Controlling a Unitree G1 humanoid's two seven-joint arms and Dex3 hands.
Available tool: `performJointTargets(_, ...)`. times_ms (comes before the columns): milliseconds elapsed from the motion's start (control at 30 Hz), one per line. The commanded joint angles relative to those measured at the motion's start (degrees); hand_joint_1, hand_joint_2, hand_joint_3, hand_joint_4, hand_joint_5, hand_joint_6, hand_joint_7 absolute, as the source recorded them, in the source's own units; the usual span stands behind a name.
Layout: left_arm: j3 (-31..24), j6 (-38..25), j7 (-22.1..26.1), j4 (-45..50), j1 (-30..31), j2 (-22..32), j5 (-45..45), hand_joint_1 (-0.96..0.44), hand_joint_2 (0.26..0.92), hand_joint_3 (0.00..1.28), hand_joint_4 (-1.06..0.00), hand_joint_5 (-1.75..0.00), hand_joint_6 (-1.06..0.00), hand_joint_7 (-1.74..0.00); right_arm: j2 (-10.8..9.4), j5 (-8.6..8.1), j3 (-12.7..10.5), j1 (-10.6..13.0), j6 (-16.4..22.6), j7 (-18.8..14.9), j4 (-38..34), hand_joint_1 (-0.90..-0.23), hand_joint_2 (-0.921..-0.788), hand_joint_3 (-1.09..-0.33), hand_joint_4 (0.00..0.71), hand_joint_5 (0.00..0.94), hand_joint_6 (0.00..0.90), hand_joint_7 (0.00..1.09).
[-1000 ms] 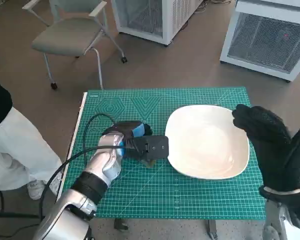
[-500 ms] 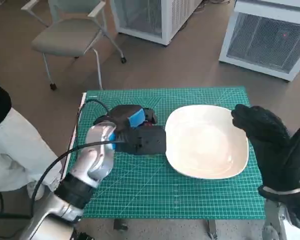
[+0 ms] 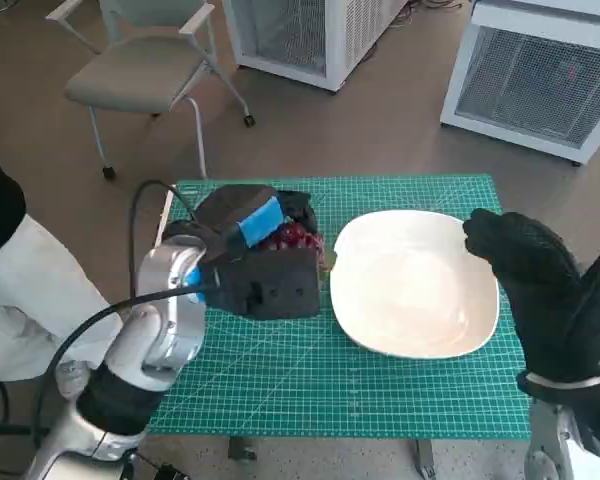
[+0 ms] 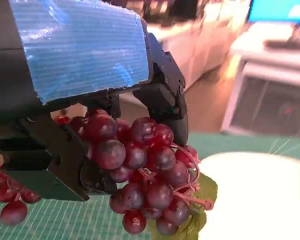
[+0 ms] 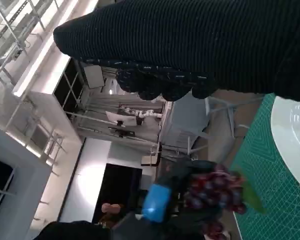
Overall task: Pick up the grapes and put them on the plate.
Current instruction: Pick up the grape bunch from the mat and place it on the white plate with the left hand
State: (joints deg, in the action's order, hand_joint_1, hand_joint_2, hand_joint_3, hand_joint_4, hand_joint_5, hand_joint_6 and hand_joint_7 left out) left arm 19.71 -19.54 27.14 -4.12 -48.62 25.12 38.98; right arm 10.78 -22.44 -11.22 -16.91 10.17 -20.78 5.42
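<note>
My left hand (image 3: 252, 240) holds a bunch of dark red grapes (image 3: 293, 237) lifted above the green mat, just left of the white plate (image 3: 415, 283). In the left wrist view the grapes (image 4: 142, 170) hang from the black fingers (image 4: 165, 95), with a green leaf (image 4: 197, 207) below and the plate's rim (image 4: 260, 195) beyond. The right wrist view shows the same grapes (image 5: 212, 192) and blue-taped left hand (image 5: 157, 202) from the side. My gloved right hand (image 3: 545, 285) hovers over the plate's right edge with its fingers together and nothing in it.
The green cutting mat (image 3: 280, 370) covers the small table. A chair (image 3: 145, 70) stands on the floor at the back left, white cabinets (image 3: 540, 70) at the back right. A person's white-clad leg (image 3: 30, 290) is close to the table's left side.
My left hand has risen and moved back from the mat with the grapes, which now show beside the plate's left rim. The right hand has stayed still.
</note>
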Motion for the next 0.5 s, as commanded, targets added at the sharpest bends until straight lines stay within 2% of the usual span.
performJointTargets(33,-1.6,1.2,0.4,3.5,1.2,0.7,-1.4,0.00,0.877,0.08,-0.75,-1.23,-0.75,-0.91,-0.1,-0.07,-0.1,0.8,-0.2,0.0,-0.8,-0.434,-0.921,-0.635,0.399,0.686,0.161,0.97)
performJointTargets(267,-1.2,3.2,-0.3,2.2,0.7,-0.3,-2.2,0.00,0.882,0.07,-0.73,-1.26,-0.77,-0.88,-0.3,-0.03,-0.1,0.9,-0.2,0.2,-0.5,-0.434,-0.921,-0.635,0.400,0.684,0.162,0.97)
performJointTargets(500,0.3,2.6,1.5,1.3,-2.1,-2.9,-2.4,0.00,0.888,0.06,-0.73,-1.27,-0.77,-0.87,-0.4,-0.04,-0.1,1.2,-0.3,0.3,-0.2,-0.432,-0.921,-0.636,0.401,0.683,0.162,0.97)
